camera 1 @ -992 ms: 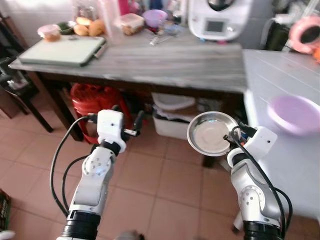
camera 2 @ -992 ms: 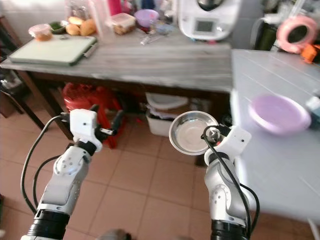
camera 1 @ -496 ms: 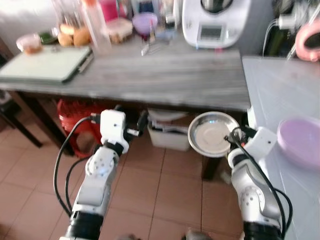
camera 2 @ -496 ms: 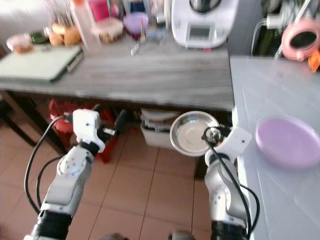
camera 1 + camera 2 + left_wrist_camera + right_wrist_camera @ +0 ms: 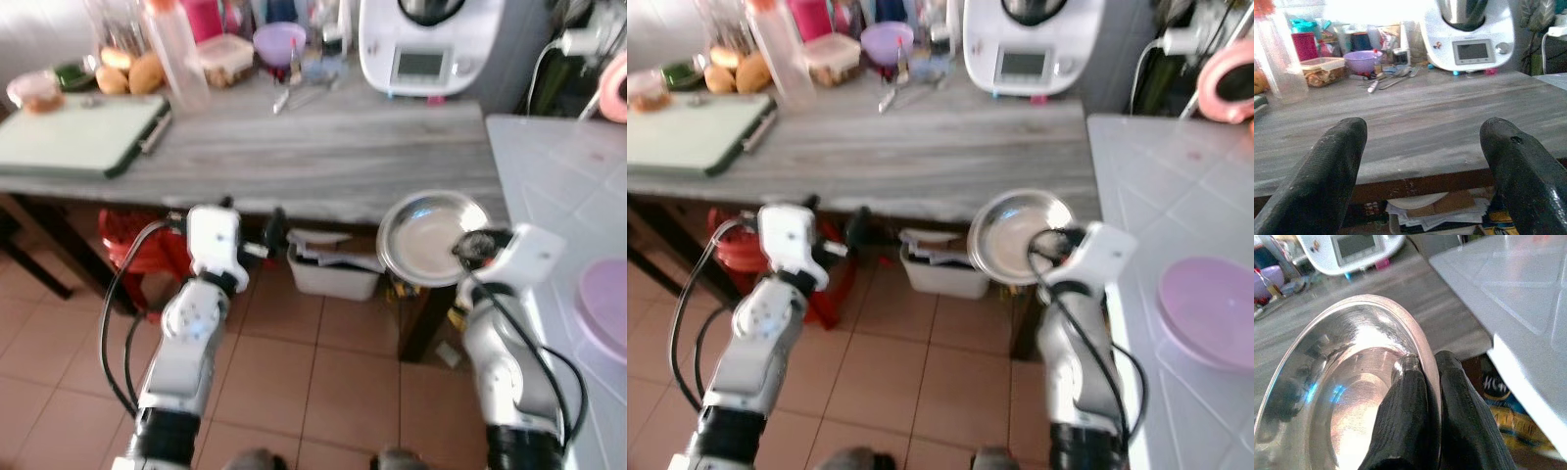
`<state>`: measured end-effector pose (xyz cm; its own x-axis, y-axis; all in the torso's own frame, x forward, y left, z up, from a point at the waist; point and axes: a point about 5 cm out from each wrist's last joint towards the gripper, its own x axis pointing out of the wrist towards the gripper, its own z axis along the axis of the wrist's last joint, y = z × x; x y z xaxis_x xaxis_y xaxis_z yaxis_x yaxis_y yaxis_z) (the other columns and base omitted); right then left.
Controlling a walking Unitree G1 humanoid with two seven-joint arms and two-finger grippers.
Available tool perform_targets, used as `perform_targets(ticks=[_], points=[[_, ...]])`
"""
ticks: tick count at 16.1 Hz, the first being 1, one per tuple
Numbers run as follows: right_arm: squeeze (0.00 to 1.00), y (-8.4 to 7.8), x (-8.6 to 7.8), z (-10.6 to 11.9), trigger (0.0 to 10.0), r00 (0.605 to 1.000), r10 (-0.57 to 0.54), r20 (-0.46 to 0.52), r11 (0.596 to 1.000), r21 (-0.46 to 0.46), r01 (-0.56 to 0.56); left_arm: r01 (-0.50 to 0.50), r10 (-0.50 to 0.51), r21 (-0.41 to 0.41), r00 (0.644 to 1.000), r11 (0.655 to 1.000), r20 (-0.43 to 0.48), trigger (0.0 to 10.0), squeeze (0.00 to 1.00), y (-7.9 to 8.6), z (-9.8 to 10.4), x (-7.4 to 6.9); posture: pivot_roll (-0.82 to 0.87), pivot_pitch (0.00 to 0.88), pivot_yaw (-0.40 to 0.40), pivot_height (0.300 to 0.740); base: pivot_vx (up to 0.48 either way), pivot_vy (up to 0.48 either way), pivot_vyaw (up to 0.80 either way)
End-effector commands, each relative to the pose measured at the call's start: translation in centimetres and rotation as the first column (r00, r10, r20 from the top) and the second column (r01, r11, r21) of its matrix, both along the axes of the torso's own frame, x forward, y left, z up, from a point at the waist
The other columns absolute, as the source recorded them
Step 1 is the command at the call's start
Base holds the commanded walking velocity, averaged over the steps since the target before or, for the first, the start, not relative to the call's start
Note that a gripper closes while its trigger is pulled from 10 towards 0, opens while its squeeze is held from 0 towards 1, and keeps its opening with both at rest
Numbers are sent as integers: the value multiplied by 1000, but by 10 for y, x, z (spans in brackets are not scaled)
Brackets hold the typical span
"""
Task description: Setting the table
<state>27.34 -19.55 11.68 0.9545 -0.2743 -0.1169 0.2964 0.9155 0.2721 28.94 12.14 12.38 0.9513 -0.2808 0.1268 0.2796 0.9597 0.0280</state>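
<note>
A round steel plate is tilted on edge, held in the air just in front of the grey wooden table near its right end. My right gripper is shut on the plate's rim, one finger inside the dish and one behind it. My left gripper is open and holds nothing; it hovers at the level of the table's front edge, left of the plate. A purple plate lies on the white table to my right.
At the back of the grey table stand a white kitchen machine, a purple bowl, food boxes and a clear bottle; a cutting board lies on the table's left end. Under it are a red stool and a white bin.
The whole view has shifted: the grey table is nearer and lower in the picture. The steel plate, still gripped, now stands at the table's front edge. The left gripper stays open.
</note>
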Motion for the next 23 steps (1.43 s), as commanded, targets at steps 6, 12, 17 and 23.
perform_targets(ticks=[6,12,17,23], points=[[0,-1,11,22,10000,994,25,110,997,-73,-17,-22,22,10,1000,1000,12,10000,0,9,2,2,-50,0,57,740,284,387,0],[0,-1,10,20,10000,993,21,112,997,-77,-12,11,-12,10,1000,1000,20,10000,0,6,2,-2,-48,0,59,740,326,304,0],[0,-2,11,21,10000,994,7,106,997,-76,1,20,-20,15,1000,1000,15,10000,0,6,1,-3,-44,0,59,740,452,0,0],[0,-7,13,15,10000,996,-28,79,998,-52,32,26,-26,21,1000,999,2,10000,0,6,0,-5,-35,0,50,740,474,0,0]])
